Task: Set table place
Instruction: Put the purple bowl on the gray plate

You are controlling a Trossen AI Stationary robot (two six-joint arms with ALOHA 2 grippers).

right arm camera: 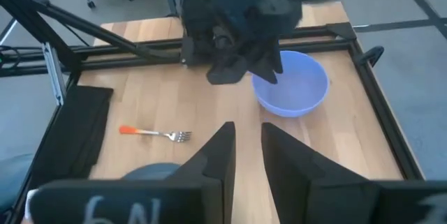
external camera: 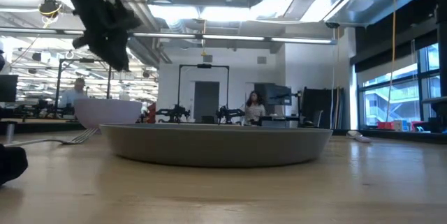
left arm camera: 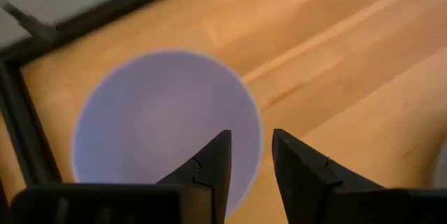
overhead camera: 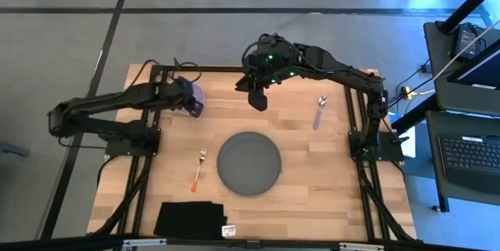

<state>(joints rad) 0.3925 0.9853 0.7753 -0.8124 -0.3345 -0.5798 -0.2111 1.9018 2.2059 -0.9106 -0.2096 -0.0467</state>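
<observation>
Left tool (left arm camera: 248,165) hangs over the lilac bowl (overhead camera: 193,95) at the tabletop's (overhead camera: 312,188) far-left corner, fingers slightly parted astride the rim, nothing gripped yet; prob. lining up a rim pinch. Grey plate (overhead camera: 248,163) sits mid-tabletop w/ fork (overhead camera: 198,170) left, spoon (overhead camera: 319,111) far right. Right tool (overhead camera: 258,98) waits raised at far-centre, parted, empty.

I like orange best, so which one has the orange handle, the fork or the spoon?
The fork, lying left of the dark grey plate. The spoon, right of the plate, has a lilac handle.
</observation>
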